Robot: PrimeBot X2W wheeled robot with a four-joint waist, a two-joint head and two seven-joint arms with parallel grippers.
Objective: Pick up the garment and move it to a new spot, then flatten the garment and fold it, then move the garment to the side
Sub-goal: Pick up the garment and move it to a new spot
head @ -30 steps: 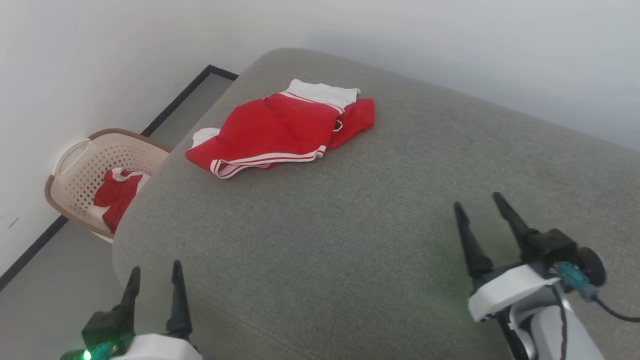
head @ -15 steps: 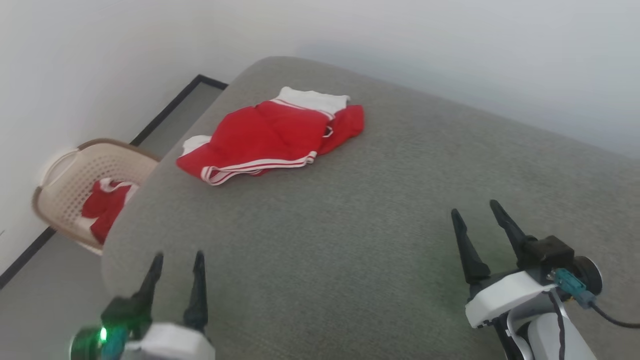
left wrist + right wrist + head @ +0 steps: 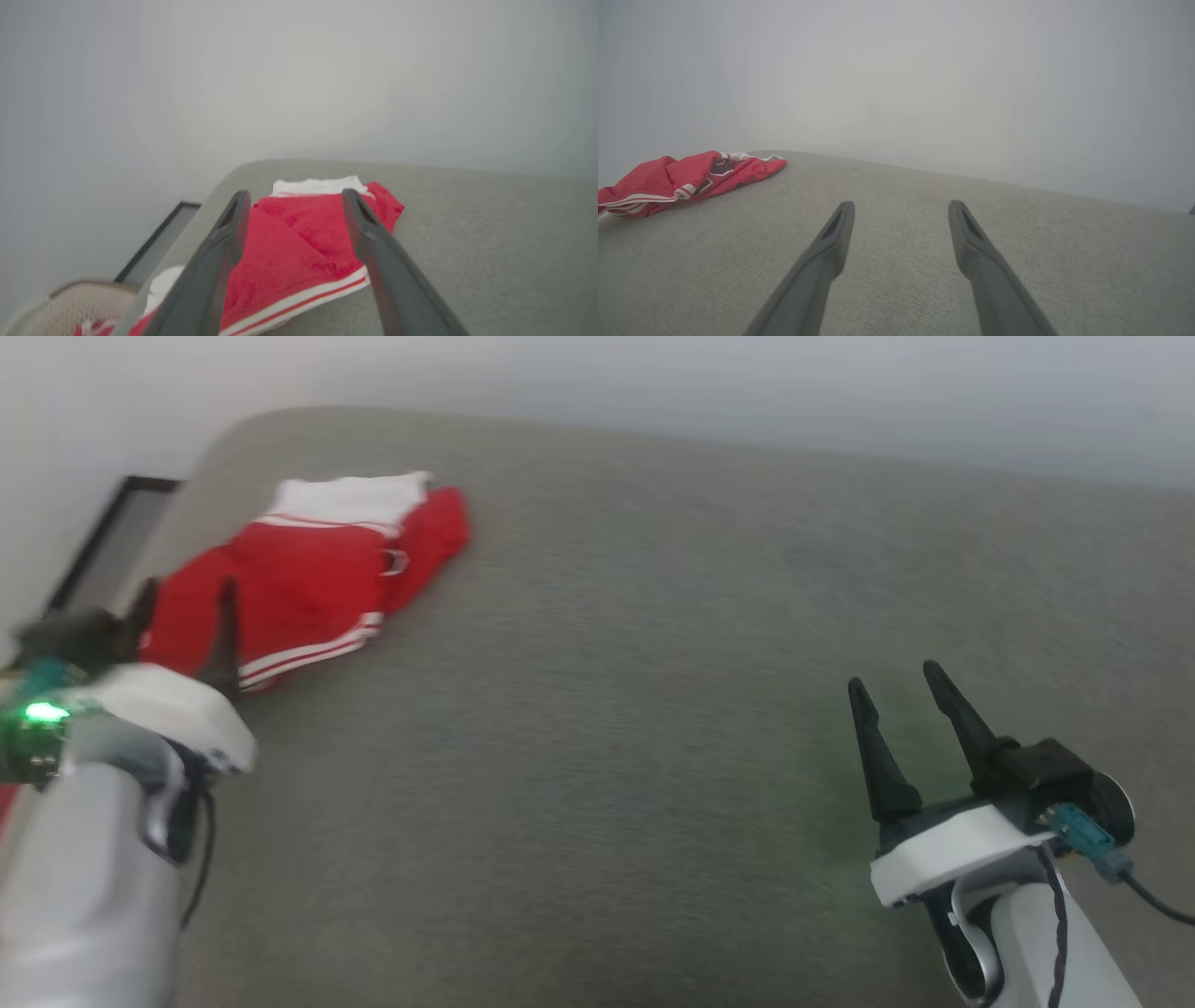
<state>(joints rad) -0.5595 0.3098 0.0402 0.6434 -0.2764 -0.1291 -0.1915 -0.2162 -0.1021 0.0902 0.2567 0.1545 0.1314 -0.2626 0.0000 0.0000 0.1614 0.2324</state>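
Nothing of the task looks done yet: the garment (image 3: 308,569) lies rumpled and unlifted near the far left corner of the grey cushion (image 3: 607,728), so the pick-up, flattening, folding and setting aside all remain. The left end effector (image 3: 187,595) hovers at its near striped hem, fingers spread wide and empty (the left wrist view frames the red cloth between them). The right end effector (image 3: 892,679), equally wide open and holding nothing, sits well apart over bare cushion.

Grey fabric couch (image 3: 653,709), plain pale wall (image 3: 653,373) behind, dark skirting (image 3: 148,241), beige laundry basket (image 3: 56,310)
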